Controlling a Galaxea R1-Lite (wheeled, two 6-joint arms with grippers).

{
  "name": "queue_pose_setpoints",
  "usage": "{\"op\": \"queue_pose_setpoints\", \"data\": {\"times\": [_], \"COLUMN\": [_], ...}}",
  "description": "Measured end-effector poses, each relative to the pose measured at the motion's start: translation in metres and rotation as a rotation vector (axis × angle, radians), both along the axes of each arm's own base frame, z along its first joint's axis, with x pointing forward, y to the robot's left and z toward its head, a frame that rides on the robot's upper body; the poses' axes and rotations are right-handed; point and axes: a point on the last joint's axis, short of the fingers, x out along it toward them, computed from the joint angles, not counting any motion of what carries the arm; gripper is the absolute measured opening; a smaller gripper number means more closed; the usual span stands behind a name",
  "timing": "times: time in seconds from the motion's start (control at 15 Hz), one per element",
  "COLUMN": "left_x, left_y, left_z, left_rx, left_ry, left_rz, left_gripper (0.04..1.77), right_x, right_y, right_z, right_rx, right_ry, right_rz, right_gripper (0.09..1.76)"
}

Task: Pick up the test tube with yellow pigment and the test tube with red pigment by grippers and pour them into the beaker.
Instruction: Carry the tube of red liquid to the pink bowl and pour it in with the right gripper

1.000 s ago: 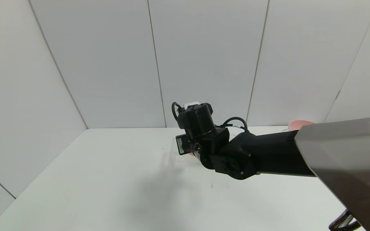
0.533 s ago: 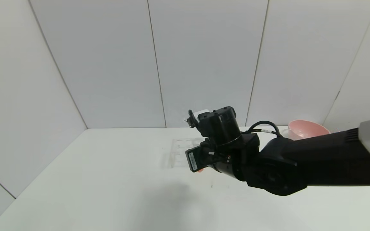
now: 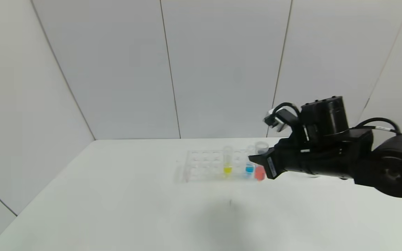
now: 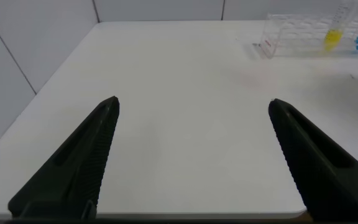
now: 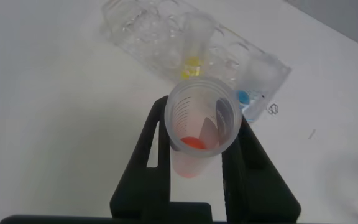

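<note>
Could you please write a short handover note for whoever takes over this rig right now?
Right hand: shut on the red tube, held upright in the air beside the rack.
Left hand: open, empty, parked over bare table.
Yellow tube and a blue one stand in the rack. The beaker cannot be made out for sure.
Done: red tube picked up.
Left: pour red, then fetch and pour yellow.

— What does my right arm (image 3: pixel 344 160) look like at the right of the head frame?
— Matte black, bulky rounded joints, a cylindrical housing on top, looped black cables, a small white label near the jaws.
— And my left gripper (image 4: pixel 191 162)?
— Two black ribbed, tapering fingers (image 4: pixel 73 168).
</note>
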Motion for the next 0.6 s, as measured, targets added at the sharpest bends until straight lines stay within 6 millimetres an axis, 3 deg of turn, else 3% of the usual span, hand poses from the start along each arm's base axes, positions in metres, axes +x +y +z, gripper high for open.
{"op": "queue_pose_setpoints", "data": {"times": [0.6], "left_x": [0.000], "left_y": [0.000], "left_z": [0.000], "left_rx": [0.000], "left_ry": [0.000], "left_rz": [0.000], "left_gripper": [1.72], "right_x": [0.007], "right_y": [-0.129], "right_z": [0.009], "right_rx": [-0.111], "right_ry": [-0.060], "right_rz": [0.004], "right_gripper": [0.53]}}
